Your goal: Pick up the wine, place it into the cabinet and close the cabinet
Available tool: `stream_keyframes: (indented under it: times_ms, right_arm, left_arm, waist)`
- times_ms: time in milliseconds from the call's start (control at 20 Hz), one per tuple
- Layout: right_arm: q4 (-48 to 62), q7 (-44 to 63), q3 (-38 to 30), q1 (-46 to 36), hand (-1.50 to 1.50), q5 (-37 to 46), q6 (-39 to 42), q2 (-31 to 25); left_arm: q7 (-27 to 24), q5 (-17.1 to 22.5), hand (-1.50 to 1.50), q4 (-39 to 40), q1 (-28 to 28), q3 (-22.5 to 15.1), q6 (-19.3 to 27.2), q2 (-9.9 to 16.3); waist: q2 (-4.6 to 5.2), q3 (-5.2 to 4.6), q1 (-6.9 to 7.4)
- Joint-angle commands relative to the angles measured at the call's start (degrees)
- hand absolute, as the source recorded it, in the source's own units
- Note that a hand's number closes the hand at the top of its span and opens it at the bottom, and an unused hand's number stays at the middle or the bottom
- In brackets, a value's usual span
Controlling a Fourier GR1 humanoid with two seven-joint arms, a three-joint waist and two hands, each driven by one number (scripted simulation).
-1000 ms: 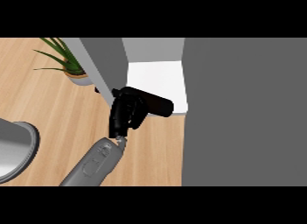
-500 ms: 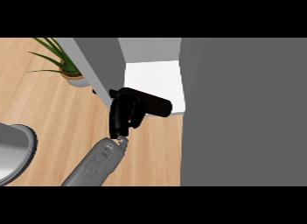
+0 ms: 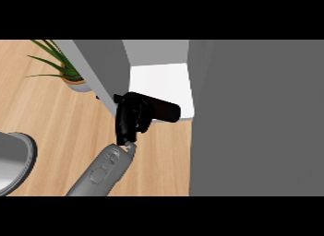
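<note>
One hand showing: a black robot hand (image 3: pixel 131 119) on a grey forearm, side unclear, fingers curling round a dark cylindrical wine bottle (image 3: pixel 161 109). Bottle is lying tilted at the front edge of the open grey cabinet (image 3: pixel 260 115), over its white shelf floor (image 3: pixel 161 83). Placing step, I'd judge. Next: pushing further in, releasing, then swinging the grey door panel (image 3: pixel 99 64) shut.

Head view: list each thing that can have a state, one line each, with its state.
Wine bottle: lying tilted at the cabinet's front edge, held.
Left robot hand: curled round the wine bottle.
Cabinet: open, white inside showing.
Cabinet door: swung open, to the right of the opening.
Potted plant: upright on the floor, left of the door.
Right robot hand: not in view.
</note>
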Motion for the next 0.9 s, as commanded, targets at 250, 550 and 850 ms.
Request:
stream_keyframes:
  times_ms: [250, 550, 850]
  right_arm:
    - [-3.3, 1.1, -0.1, 1.0, -1.5, -3.6, 0.6, -0.9]
    - [-3.0, -0.1, 0.8, 1.6, -1.5, -3.8, 1.4, -0.4]
    - [-2.2, -0.5, 0.8, 1.2, -1.5, -3.9, 1.6, -0.2]
  left_arm:
    - [2.2, -5.0, 1.5, 13.0, -13.4, 0.6, 0.3, 2.9]
    - [4.6, -9.0, 1.5, 16.7, -17.8, -2.9, 0.3, 3.5]
    - [2.9, -7.1, 1.5, 27.6, -25.6, 0.1, 0.0, -0.8]
  waist:
    - [2.33, -0.88, -2.54]
    - [2.48, -0.82, -3.37]
    - [2.82, -1.0, -2.36]
